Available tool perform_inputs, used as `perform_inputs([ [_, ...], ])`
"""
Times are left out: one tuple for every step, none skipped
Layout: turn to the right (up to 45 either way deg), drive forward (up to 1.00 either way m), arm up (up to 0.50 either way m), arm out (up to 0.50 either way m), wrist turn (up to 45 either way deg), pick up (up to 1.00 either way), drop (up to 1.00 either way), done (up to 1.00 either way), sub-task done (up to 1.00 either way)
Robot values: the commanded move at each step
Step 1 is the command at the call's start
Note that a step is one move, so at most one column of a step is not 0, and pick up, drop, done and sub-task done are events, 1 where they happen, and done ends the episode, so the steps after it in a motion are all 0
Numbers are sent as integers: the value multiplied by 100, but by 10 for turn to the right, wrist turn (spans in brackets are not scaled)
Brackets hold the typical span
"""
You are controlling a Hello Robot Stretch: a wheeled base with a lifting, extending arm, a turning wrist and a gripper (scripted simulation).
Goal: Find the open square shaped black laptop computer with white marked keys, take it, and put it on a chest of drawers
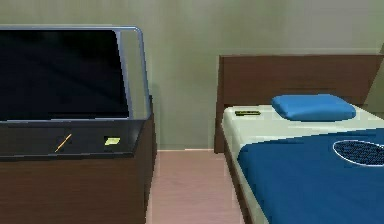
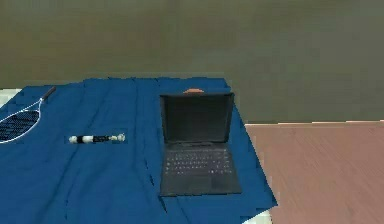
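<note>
The arm side view is showing the open black laptop (image 2: 200,145) lying on a blue bedcover (image 2: 110,160), near the cover's right edge, with its screen standing upright and its pale-marked keys facing the camera. A small orange thing (image 2: 195,92) is peeking over the top of the lid. Left of the laptop, apart from it, a small white and dark cylinder (image 2: 97,138) is lying, and a racket (image 2: 25,115) is resting at the picture's left edge. The forward view is showing a dark television (image 1: 60,70) standing on a dark wooden cabinet (image 1: 75,180), with a pencil (image 1: 63,142) and a yellow pad (image 1: 112,141) lying on top, and a blue pillow (image 1: 313,106) sitting below a brown headboard (image 1: 290,75). The pincer's state cannot be told.
</note>
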Motion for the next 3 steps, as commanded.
perform_inputs([
  [0,0,0,24,0,0,0,0,0],
  [0,0,0,0,450,0,0,0,0],
  [0,0,0,0,450,0,0,0,0],
])
